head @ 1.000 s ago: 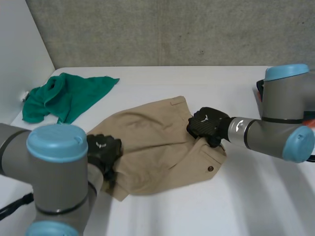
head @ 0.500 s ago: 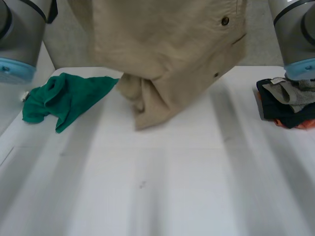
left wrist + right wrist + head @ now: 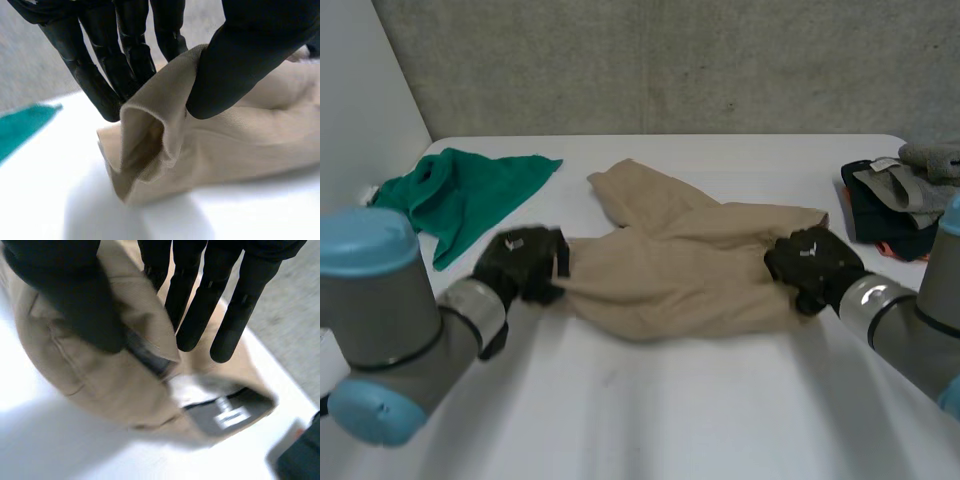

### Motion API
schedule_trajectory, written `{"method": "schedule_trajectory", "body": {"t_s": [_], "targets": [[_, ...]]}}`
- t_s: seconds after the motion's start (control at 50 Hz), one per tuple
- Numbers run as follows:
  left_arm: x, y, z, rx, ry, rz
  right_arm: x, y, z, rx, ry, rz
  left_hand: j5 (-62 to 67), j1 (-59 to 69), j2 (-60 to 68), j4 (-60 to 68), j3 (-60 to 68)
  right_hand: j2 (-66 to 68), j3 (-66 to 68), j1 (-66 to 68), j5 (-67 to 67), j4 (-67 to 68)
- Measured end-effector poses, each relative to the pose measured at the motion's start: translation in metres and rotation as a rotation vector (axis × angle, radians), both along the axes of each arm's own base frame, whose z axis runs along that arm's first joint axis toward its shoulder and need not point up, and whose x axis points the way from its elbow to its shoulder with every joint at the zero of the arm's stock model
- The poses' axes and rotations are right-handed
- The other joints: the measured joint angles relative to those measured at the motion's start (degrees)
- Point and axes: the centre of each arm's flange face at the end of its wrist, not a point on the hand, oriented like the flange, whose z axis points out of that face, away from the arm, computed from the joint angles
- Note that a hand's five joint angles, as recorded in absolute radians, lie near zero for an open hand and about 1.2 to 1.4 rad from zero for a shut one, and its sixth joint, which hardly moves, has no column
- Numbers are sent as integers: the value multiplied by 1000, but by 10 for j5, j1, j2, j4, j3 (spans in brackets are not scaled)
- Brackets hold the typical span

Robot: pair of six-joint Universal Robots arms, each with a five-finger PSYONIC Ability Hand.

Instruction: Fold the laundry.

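The left hand (image 3: 525, 265) pinches the beige cotton garment (image 3: 690, 270), lying mid-table, between thumb and fingers at its nine o'clock end. The right hand (image 3: 812, 262) clamps the three o'clock end likewise. Pull evenly and lay it flat, I'd judge. Farther off, a crumpled green cloth (image 3: 460, 190) at ten o'clock and a stack of dark clothes (image 3: 895, 200) at two o'clock lie apart from it, blocking nothing.

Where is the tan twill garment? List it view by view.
Head view: tan twill garment mid-table, held between left hand and right hand.
Left wrist view: its edge pinched in the left hand.
Right wrist view: its labelled end pinched in the right hand.
Shared landmark: white table.
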Motion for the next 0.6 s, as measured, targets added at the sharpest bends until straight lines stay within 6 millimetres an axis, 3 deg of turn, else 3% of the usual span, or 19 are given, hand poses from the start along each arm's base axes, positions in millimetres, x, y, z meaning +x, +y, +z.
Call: {"method": "schedule_trajectory", "body": {"t_s": [0.06, 0.12, 0.16, 0.28, 0.36, 0.48, 0.6], "targets": [[3, 12, -3, 23, -32, -12, -5, 7, 10, 39, 13, -7, 0, 0, 0, 0, 0, -102, -145, -147, -160, -148], [5, 17, 1, 20, -44, -16, -8, 9, 23, 55, 11, -20, 0, 0, 0, 0, 0, -142, -192, -187, -210, -194], [7, 21, 9, 5, -52, -20, -13, 11, 43, 73, -2, -44, 0, 0, 0, 0, 0, -212, -259, -254, -276, -258], [9, 28, 33, -63, -62, -30, -26, 17, 90, 137, -66, -144, 0, 0, 0, 0, 0, -262, -321, -312, -348, -329], [10, 31, 45, -106, -69, -35, -30, 21, 108, 189, -107, -198, 0, 0, 0, 0, 0, -263, -325, -312, -352, -329], [10, 37, 64, -173, -69, -45, -22, 30, 109, 259, -108, -191, 0, 0, 0, 0, 0, -263, -325, -312, -351, -329], [8, 43, 74, -207, -61, -58, -4, 36, 80, 300, -23, -120, 0, 0, 0, 0, 0, -263, -325, -312, -352, -329]]}}
